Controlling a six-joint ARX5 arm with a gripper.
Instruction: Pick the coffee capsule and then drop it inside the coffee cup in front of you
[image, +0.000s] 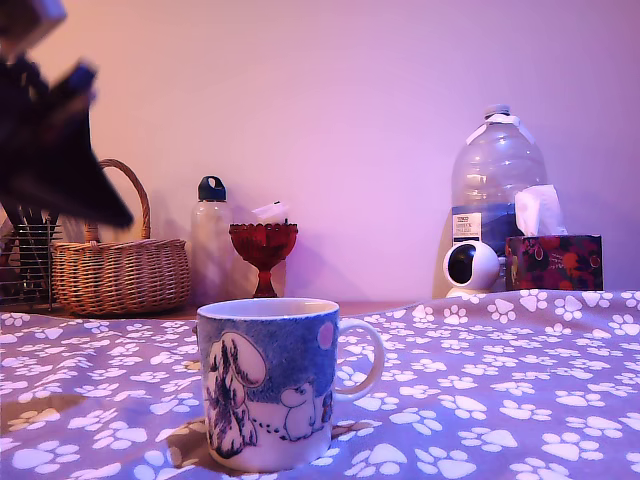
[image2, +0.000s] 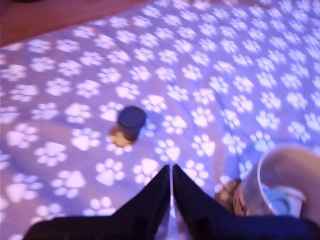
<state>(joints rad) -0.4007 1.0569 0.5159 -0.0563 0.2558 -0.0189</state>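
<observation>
Gripper (image2: 171, 182), two dark pointed fingers, is pinched nearly together with only a thin slit between the tips, and holds nothing. Small dark-looking tapered coffee capsule (image2: 131, 122) stands on its narrower end on the purple paw-print cloth (image2: 240, 60), well apart from the tips, up-frame and toward the wrist picture's centre-left; its axis looks upright. Blue ceramic cartoon mug with white inside (image: 272, 380) sits at the wrist picture's lower right. Jaws must widen before descent, I'd judge.
</observation>
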